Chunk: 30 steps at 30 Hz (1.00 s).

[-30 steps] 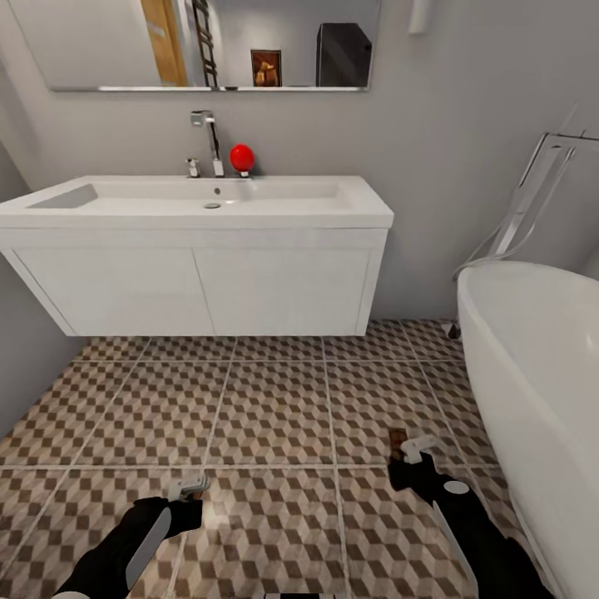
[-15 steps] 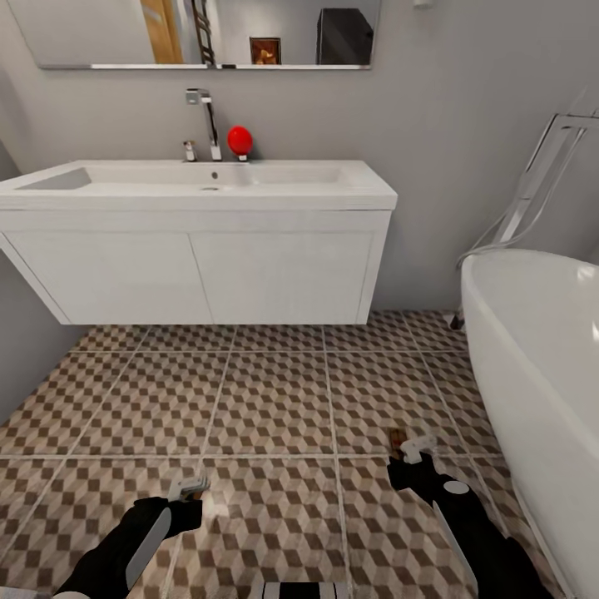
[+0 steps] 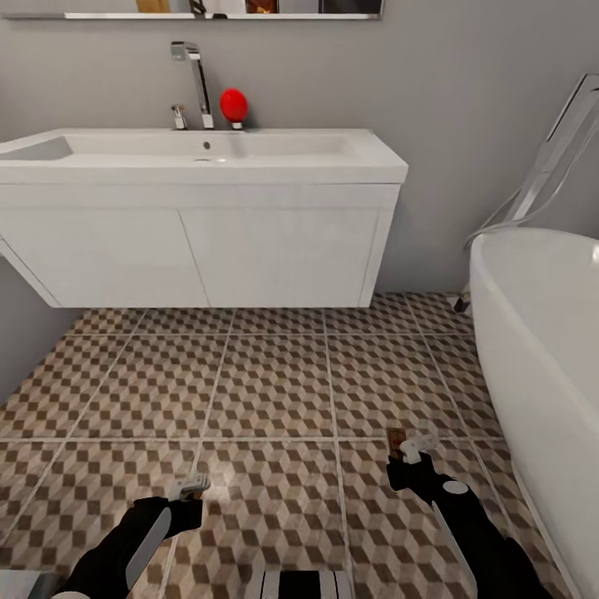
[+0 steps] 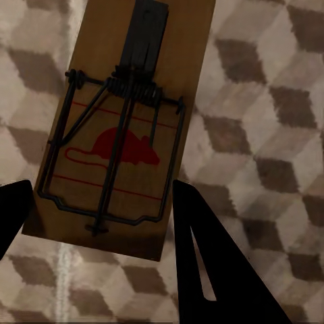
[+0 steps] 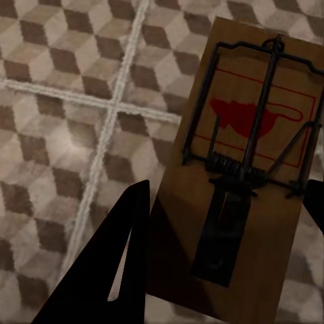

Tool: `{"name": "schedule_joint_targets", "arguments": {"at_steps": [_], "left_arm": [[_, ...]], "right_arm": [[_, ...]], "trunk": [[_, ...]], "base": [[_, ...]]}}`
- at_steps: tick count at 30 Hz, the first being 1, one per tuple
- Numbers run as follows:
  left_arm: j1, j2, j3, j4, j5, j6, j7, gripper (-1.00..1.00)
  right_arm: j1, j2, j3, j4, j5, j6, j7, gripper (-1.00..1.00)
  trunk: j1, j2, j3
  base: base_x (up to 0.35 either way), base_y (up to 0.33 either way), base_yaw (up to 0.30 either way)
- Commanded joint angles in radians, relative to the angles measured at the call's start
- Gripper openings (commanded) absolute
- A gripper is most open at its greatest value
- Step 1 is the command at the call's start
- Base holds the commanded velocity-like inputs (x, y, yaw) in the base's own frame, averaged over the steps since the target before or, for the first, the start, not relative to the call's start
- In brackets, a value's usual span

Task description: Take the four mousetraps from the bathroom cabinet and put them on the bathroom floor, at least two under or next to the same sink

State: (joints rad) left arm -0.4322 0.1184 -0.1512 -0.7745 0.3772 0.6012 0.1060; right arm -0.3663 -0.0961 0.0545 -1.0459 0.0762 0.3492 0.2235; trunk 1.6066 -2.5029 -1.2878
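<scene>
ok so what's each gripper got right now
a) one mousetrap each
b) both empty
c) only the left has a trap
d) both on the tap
a: in the wrist views a mousetrap sits between the left gripper fingers, and another mousetrap sits between the right gripper fingers, both over the floor.
</scene>
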Motion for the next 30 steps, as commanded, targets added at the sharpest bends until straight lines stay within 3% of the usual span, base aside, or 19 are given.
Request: {"name": "schedule_joint_targets", "arguments": {"at_steps": [1,4,16,30], "left_arm": [[0.000,0.001,-0.005,-0.002,0.009,0.003,0.008,-1.00],[0.000,0.001,-0.005,-0.002,0.009,0.003,0.008,-1.00],[0.000,0.001,-0.005,-0.004,0.009,0.002,0.008,-1.00],[0.000,0.001,-0.005,-0.005,0.009,0.002,0.008,-1.00]], "right_arm": [[0.000,-0.001,0.001,-0.002,0.006,0.005,0.005,-1.00],[0.000,-0.001,0.001,-0.002,0.006,0.005,0.005,-1.00],[0.000,-0.001,0.002,-0.002,0.006,0.005,0.005,-1.00],[0.000,-0.001,0.003,-0.002,0.006,0.004,0.005,-1.00]], "trunk": [[0.000,-0.001,-0.006],[0.002,-0.001,-0.021],[0.002,-0.001,-0.036],[0.002,-0.001,-0.038]], "base": [[0.000,0.000,0.000],[0.000,0.000,0.000],[0.000,0.000,0.000],[0.012,0.000,0.000]]}}
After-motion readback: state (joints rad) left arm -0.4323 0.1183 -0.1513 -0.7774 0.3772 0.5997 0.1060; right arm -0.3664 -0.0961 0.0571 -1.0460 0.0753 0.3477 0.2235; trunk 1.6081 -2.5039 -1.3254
